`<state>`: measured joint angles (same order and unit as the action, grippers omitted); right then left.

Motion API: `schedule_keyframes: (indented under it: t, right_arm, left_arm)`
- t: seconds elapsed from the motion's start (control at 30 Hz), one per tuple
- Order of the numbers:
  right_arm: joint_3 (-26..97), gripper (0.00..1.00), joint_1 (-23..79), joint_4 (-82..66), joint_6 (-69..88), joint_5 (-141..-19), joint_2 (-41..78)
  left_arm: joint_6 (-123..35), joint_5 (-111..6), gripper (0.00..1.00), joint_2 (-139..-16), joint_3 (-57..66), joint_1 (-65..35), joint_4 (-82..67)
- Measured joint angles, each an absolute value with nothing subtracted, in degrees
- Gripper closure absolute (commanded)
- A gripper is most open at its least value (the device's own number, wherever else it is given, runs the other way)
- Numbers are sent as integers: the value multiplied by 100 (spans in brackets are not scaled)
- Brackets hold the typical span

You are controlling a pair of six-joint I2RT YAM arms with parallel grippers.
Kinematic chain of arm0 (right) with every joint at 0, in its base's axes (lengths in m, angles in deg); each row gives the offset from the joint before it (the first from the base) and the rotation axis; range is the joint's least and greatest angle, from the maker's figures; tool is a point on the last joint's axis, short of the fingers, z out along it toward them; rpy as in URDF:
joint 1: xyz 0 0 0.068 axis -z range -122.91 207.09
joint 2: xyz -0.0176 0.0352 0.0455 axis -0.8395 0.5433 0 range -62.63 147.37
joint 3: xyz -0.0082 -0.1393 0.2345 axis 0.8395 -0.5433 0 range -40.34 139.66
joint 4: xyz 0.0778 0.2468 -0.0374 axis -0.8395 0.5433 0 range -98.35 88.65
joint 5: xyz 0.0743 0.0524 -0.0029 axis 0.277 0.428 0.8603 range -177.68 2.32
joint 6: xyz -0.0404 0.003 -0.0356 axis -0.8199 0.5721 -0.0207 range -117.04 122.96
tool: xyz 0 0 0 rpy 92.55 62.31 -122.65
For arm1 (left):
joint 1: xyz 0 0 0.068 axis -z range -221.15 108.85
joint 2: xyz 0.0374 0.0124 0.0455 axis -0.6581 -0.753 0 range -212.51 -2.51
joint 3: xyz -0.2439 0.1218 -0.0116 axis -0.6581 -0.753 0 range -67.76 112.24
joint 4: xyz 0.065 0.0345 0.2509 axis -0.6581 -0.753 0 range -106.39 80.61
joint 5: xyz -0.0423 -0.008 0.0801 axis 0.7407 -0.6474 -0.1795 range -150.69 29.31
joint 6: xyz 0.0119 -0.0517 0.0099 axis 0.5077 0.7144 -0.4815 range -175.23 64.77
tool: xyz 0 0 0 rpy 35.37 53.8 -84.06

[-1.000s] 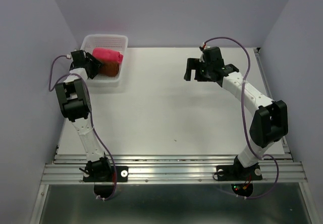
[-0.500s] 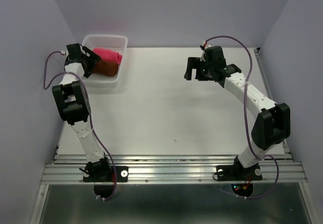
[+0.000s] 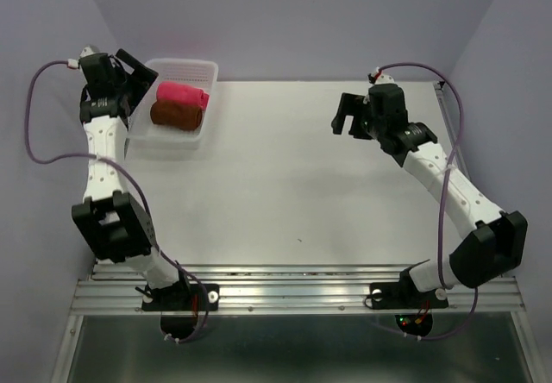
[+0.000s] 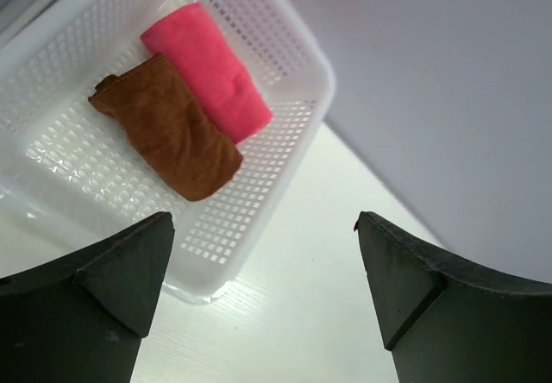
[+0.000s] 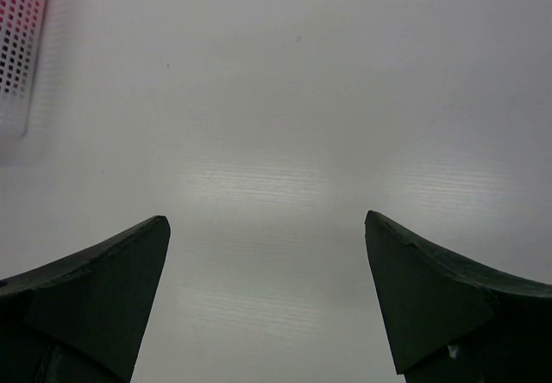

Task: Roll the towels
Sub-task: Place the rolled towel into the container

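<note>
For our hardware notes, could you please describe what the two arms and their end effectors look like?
The left arm and right arm: white tubular links, bulky black joints, a purple cable along each. The left end effector and right end effector have dark wedge-shaped fingers.

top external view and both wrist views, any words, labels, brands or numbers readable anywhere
None: no text can be read in any view.
The white perforated plastic basket, the pink-red cloth towel and the rust-brown cloth towel show no label, print or number.
</note>
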<state>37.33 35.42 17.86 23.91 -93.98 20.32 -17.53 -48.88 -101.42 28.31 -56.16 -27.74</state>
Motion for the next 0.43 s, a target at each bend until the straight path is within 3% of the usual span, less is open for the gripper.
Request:
schedule_keyframes:
  t: [0.2, 0.43]
  right_arm:
    - [3027, 0, 3542, 1789, 2800, -10146, 1176]
    - [2284, 0, 3549, 1810, 3093, -10561, 288]
  left_arm:
    - [-1764, -5417, 1, -7257, 1371, -5268, -2676]
    - [-1659, -5684, 1, -5664, 143, -4908, -2875]
